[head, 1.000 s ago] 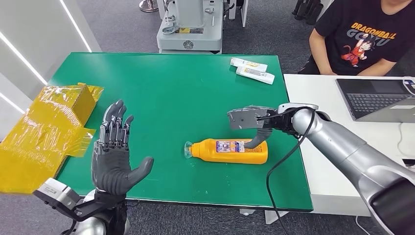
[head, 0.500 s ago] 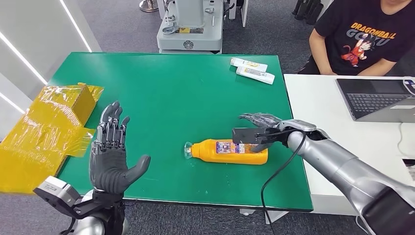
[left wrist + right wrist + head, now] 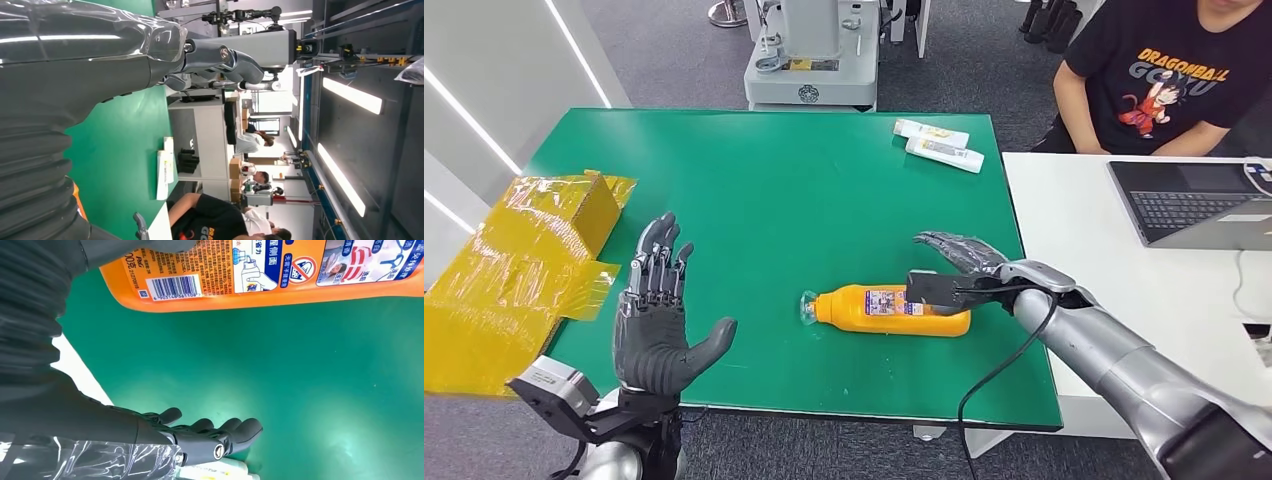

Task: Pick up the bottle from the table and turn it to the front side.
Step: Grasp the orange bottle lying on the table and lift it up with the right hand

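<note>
Yellow wrap (image 3: 519, 265) is lying at 9 o'clock, hanging over the table (image 3: 764, 180) edge. Left hand (image 3: 659, 320) is hovering at 7 o'clock, fingers pointing up, thumb out, holding nothing. Bottle (image 3: 889, 309) is lying on its side just right of centre, around 5 o'clock, cap pointing to 9, barcode label facing up, so the front is probably underneath. Right hand (image 3: 959, 270) is reaching over the bottle's base end, fingers (image 3: 225, 432) stretched apart and off the bottle on its far side, thumb down by the base; can't tell if the thumb is touching. Nothing gripped yet.

Step in hand, as I judge it: closing on the bottle. Doing it well means settling lower so the body is sitting between thumb and fingers, gripping across the wide body near the base, not the slick label edge, then lifting clear before rolling. Risk: bottle skidding toward 9 if pushed. Two tubes (image 3: 939, 144) are lying at 1 o'clock, side by side. Person (image 3: 1164, 75) is sitting at 2 o'clock by a laptop (image 3: 1194, 205).
</note>
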Available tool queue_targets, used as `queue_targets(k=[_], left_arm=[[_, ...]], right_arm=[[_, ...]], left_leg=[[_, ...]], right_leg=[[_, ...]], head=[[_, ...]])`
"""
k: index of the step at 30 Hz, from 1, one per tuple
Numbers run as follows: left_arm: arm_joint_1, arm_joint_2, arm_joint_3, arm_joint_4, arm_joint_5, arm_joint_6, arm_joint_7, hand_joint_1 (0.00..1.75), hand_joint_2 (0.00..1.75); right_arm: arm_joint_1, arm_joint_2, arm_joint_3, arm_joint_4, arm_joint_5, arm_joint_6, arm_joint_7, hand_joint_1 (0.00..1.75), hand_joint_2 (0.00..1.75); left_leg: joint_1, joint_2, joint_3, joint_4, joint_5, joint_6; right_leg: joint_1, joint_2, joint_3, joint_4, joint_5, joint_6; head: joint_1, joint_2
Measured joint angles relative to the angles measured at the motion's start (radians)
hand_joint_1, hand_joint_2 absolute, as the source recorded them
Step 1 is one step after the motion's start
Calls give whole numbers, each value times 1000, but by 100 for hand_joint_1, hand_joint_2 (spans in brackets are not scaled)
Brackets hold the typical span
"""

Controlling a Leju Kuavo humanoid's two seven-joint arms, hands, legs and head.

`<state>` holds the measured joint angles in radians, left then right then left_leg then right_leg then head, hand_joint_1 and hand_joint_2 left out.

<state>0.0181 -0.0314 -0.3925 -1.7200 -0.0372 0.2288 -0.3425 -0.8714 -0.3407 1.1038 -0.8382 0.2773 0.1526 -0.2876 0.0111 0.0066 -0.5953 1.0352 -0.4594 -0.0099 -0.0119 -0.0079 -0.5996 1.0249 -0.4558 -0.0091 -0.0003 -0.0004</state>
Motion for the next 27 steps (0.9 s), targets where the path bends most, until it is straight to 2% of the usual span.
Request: queue_targets(k=[7,13,19,23,27], left_arm=[[-4,-1,0,12,1,-6,0,0,175],[-7,-1,0,25,1,-8,1,0,175],[-8,-1,0,29,1,-3,1,0,175],[-7,-1,0,32,1,1,1,0,175],[-7,-1,0,32,1,7,1,0,175]], right_arm=[[57,-1,-36,0,27,-1,4,0,175],[69,0,-56,0,35,12,3,0,175],[68,5,-72,3,28,78,-42,0,175],[64,18,-83,12,30,92,-61,148,175],[61,26,-90,20,30,96,-75,148,175]], left_leg=[[0,0,0,0,1,1],[0,0,-1,0,0,1],[0,0,-2,0,0,1],[0,0,-2,0,0,1],[0,-1,-2,0,0,1]], right_leg=[[0,0,0,0,0,0],[0,0,-1,0,0,0],[0,0,-1,0,0,0],[0,0,-1,0,0,0],[0,-1,-1,0,0,0]], head=[[0,0],[0,0],[0,0],[0,0],[0,0]])
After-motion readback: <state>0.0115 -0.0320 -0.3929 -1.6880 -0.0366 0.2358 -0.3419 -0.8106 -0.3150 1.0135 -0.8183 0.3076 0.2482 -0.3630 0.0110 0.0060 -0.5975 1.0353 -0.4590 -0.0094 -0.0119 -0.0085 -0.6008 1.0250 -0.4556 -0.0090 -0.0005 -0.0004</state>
